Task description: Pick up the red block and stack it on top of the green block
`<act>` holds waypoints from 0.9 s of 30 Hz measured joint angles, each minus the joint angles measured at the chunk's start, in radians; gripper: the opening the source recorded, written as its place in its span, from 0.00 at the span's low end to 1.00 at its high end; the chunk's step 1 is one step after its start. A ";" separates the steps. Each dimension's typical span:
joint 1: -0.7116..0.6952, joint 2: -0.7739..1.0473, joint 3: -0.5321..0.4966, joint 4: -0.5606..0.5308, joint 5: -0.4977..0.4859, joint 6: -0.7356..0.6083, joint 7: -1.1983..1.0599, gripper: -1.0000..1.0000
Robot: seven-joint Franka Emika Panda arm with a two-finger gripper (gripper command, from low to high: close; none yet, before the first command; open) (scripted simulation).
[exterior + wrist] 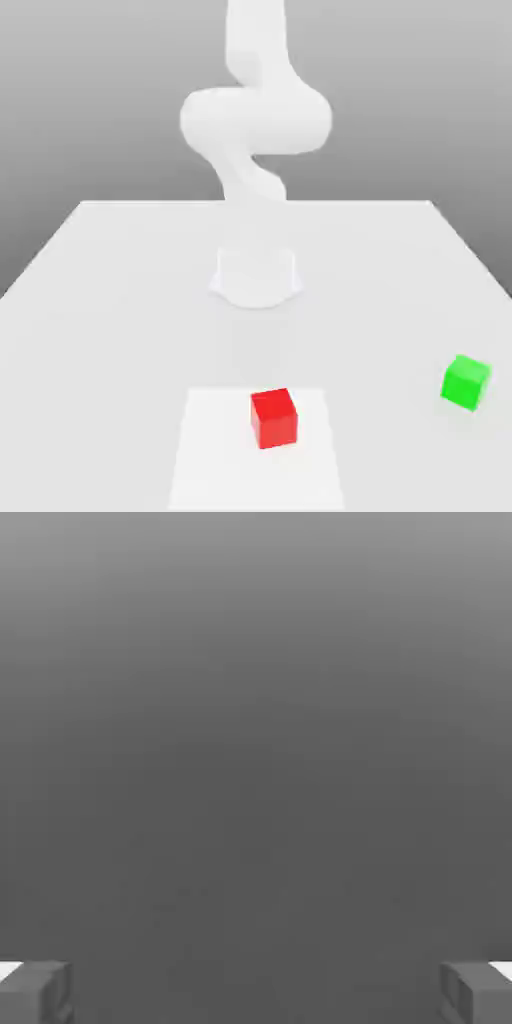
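Observation:
The red block (pixel 274 417) rests on a paler square patch (pixel 210 460) of the white table, near the front and about centre in the exterior view. The green block (pixel 465 381) sits apart from it, toward the exterior view's right and slightly farther back. In the hand view my gripper (pixel 256 994) is open: its two grey fingertips (pixel 36 992) stand far apart with nothing between them, against a plain grey background. Neither block is touched.
The white arm (pixel 255 120) rises from its round base (pixel 256 277) behind the blocks, bends and leaves the top of the exterior view. The white table (pixel 120 300) spreads out around the base on all sides.

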 joint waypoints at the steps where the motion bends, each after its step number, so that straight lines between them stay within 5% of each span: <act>1: 0.003 0.040 0.001 -0.023 -0.003 0.024 -0.007 0.50; 19: 0.049 0.704 0.000 -0.404 0.002 0.421 -0.169 0.50; 25: 0.049 0.921 0.002 -0.395 0.005 0.598 -0.178 0.50; 26: 0.050 0.953 0.001 -0.390 0.004 0.626 -0.177 0.00; 27: 0.050 0.953 0.001 -0.390 0.004 0.626 -0.177 0.00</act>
